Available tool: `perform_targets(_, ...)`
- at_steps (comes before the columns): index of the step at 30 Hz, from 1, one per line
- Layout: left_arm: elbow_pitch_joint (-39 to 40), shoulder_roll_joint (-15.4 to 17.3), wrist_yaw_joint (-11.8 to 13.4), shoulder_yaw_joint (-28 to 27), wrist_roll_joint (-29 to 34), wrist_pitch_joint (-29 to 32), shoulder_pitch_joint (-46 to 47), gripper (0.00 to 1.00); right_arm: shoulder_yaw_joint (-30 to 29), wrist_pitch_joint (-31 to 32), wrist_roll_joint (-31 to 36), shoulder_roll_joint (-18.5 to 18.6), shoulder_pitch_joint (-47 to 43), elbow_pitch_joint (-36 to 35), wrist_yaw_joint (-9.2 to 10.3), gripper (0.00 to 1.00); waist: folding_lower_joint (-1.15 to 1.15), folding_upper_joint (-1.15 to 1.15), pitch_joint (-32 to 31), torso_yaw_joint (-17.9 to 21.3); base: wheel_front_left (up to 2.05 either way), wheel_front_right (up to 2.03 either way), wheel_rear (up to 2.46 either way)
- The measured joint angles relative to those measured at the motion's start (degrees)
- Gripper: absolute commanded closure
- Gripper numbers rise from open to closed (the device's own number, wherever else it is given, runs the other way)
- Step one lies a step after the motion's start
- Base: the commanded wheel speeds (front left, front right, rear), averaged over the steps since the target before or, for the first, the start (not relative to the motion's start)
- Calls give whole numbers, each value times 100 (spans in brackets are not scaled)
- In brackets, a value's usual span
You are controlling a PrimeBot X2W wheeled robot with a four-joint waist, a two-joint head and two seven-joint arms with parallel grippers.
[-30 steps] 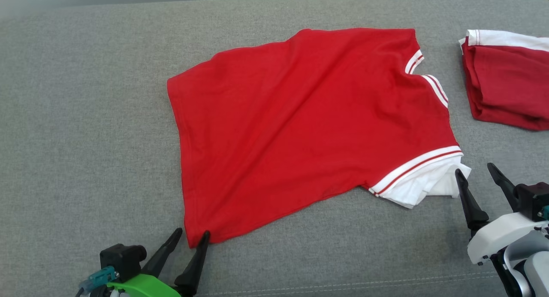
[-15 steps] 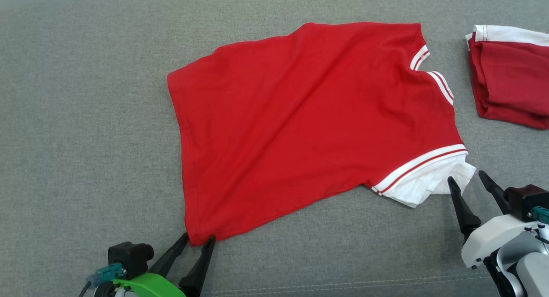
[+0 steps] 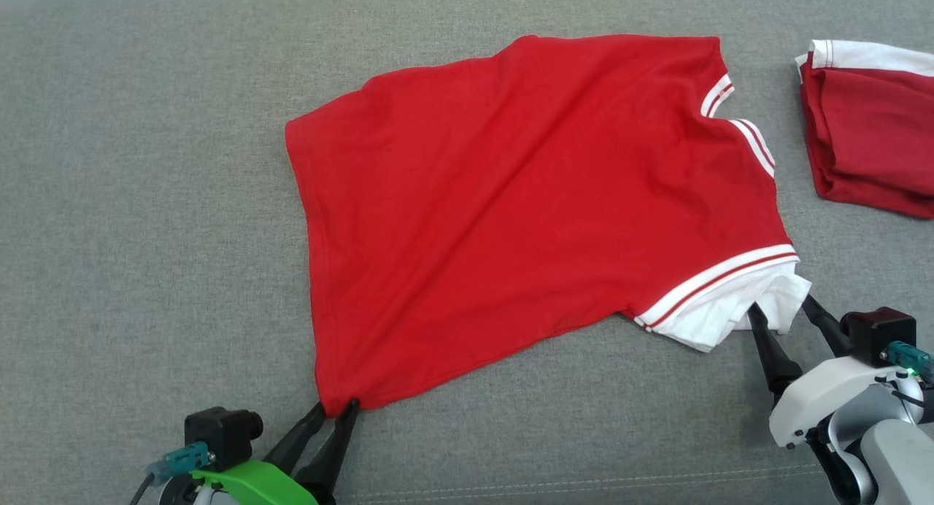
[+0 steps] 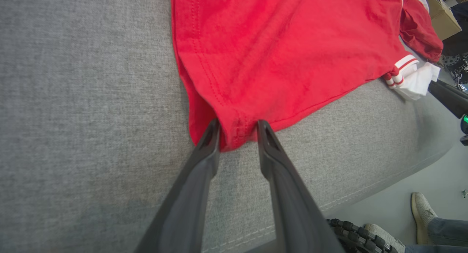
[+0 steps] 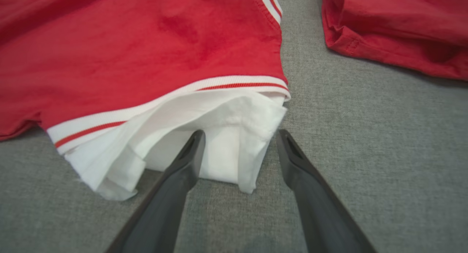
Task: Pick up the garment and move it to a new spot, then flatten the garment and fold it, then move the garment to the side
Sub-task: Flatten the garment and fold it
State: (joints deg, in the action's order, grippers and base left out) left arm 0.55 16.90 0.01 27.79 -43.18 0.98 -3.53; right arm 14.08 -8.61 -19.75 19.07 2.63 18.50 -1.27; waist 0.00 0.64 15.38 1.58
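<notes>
At the fingertips of the left pincer (image 3: 336, 404) lies the near hem corner of the red garment (image 3: 525, 198), bunched between the two dark fingers, which are still closing on it. Ahead of that pincer the garment spreads out over the grey cushion (image 3: 146, 198). Right pincer (image 3: 778, 306): fingers parted, holding nothing, straddling the edge of the white sleeve (image 3: 730, 319); one fingertip over the white cloth, the other on bare cushion just beside it. Beyond the right pincer, apart from the garment, lies a second folded red garment (image 3: 868, 147).
</notes>
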Motion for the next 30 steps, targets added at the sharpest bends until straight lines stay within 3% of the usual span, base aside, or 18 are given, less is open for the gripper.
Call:
perform_targets(3, 12, 0, 2, 0, 0, 0, 1, 52, 5, -43, 0, -53, 79, 52, -21, 0, 0, 0, 13, -10, 0, 0, 0)
perform_targets(6, 24, 0, 4, 0, 0, 9, 1, 53, 18, -52, 0, -62, 119, 131, -24, 13, 0, 0, 24, -20, 0, 0, 0)
perform_targets(7, 26, 0, 5, 0, 0, 25, 2, 55, 19, -55, 0, -62, 141, 160, -24, 27, 0, 0, 27, -21, 0, 0, 0)
perform_targets(8, 26, 1, 7, 0, 0, 36, 2, 58, 19, -85, 0, -62, 168, 183, -30, 56, 0, 0, 30, -21, 0, 0, 0)
perform_targets(9, 25, 1, 8, 0, 0, 51, 2, 60, 19, -100, 0, -62, 187, 194, -65, 65, 0, 0, 30, -20, 0, 0, 0)
perform_targets(10, 26, 1, 8, 0, -1, 51, 3, 67, 20, -103, -1, -64, 200, 203, -75, 91, 0, 0, 31, -18, 0, 0, 0)
perform_targets(11, 26, 1, 8, 1, -2, 58, 2, 73, 21, -123, -2, -69, 216, 222, -76, 100, 0, 0, 31, -15, 0, 0, 0)
perform_targets(12, 26, 1, 8, 7, -9, 85, 2, 100, 25, -148, -5, -70, 231, 231, -88, 100, 0, 0, 32, -10, 0, 0, 0)
perform_targets(20, 127, 78, -10, -89, -235, 234, 54, 100, -100, -327, -335, -134, 480, 32, -332, 100, 0, 0, -1, 32, 0, 0, 0)
perform_targets(25, 501, 788, -15, -713, -142, 310, 641, 100, -197, -348, -560, 89, 1263, -757, -531, 100, 0, 0, -109, 102, 0, 0, 0)
perform_targets(30, 1018, 1112, -23, -1031, -265, 541, 744, 100, -411, -308, -1181, 348, 1617, -1773, -588, 100, 0, 0, -263, 229, 0, 0, 0)
